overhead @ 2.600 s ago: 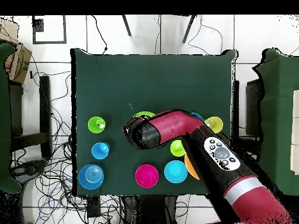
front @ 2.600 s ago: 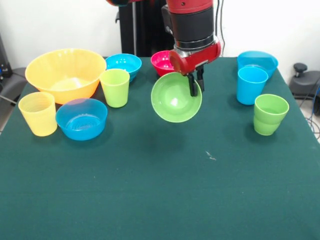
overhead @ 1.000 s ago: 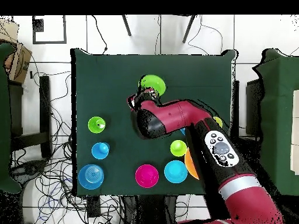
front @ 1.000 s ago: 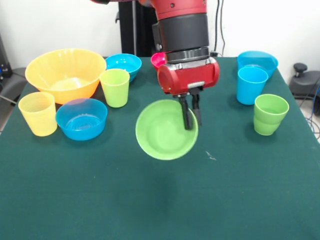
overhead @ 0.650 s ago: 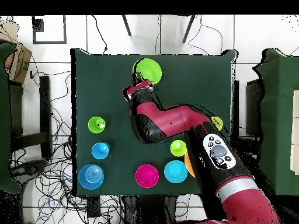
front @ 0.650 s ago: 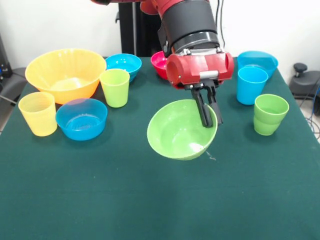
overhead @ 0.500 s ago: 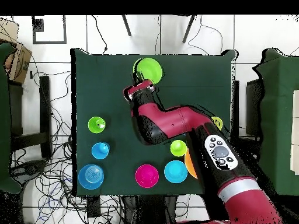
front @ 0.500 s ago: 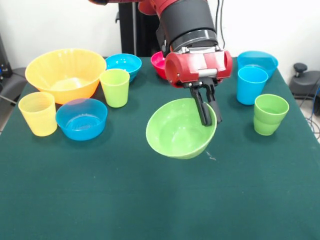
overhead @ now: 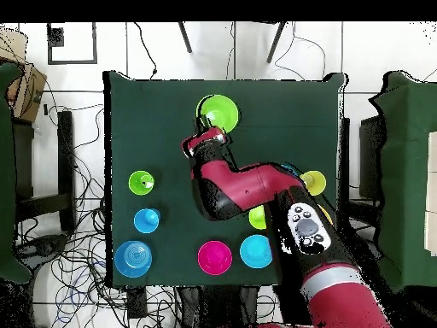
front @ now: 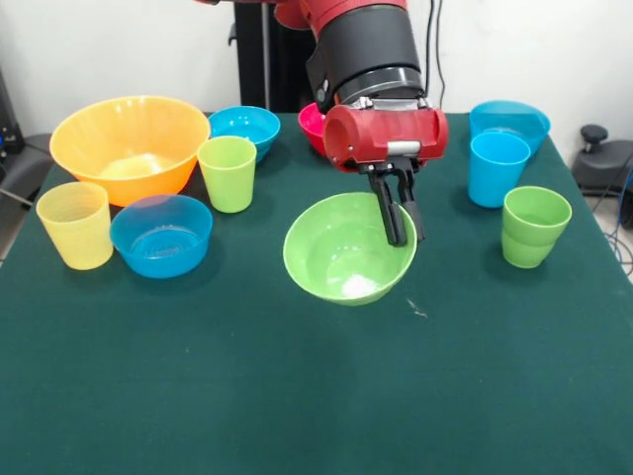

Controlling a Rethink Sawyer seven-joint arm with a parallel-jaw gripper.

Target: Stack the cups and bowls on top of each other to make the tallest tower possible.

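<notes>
You see a dark green worktop [front: 198,396] with plastic cups and bowls spread across its far half, and the red and black arm [front: 361,49] reaching down over the middle. The gripper [front: 398,220] is clamped on the far right rim of a green bowl [front: 341,259], one finger inside the bowl and one outside. The bowl is held mouth up, roughly level, near the centre of the worktop; its base is well clear of the cloth. In the overhead view the same green bowl [overhead: 217,114] shows just beyond the gripper [overhead: 211,137], well apart from everything else. To the left in the front view stands a very large orange bowl [front: 129,146], with a pale yellow cup [front: 75,225] in front of it at the left edge and a blue bowl [front: 161,235] just beside that cup. A yellow-green cup [front: 227,173] stands right of the orange bowl, with a second blue bowl [front: 244,129] behind it. A red bowl [front: 313,124] is partly hidden behind the arm. On the right, a sky blue cup [front: 497,168] stands just in front of a wide blue bowl [front: 509,122], and a green cup [front: 535,227] with a stepped base stands nearer, close to the right edge. Nothing is stacked on anything else.
</notes>
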